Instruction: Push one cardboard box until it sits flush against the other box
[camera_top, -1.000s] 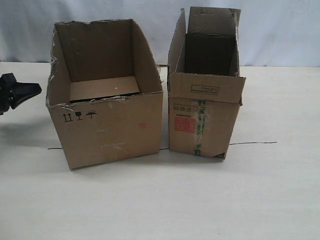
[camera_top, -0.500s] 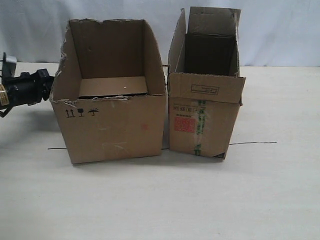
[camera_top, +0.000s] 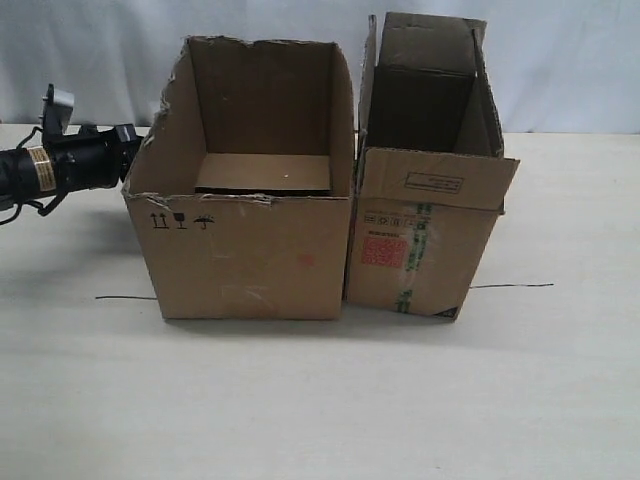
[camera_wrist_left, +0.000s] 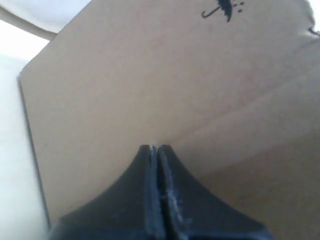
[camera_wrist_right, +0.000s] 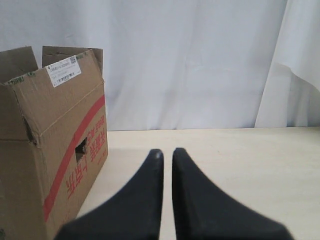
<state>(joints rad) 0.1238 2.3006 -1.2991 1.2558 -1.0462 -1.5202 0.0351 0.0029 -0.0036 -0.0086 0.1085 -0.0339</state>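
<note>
Wide box (camera_top: 245, 245) shoved right since earlier, now touching tall box (camera_top: 425, 240); left gripper (camera_wrist_left: 154, 148), fingers closed, tips on its wall; next: ease off, check seam.

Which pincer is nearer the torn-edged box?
Left. The left pincer presses shut against the torn-edged box's side; the right pincer hangs clear, beyond the taped box.

Brown cardboard box (camera_top: 245, 255); other box (camera_top: 420, 245) red label.
</note>
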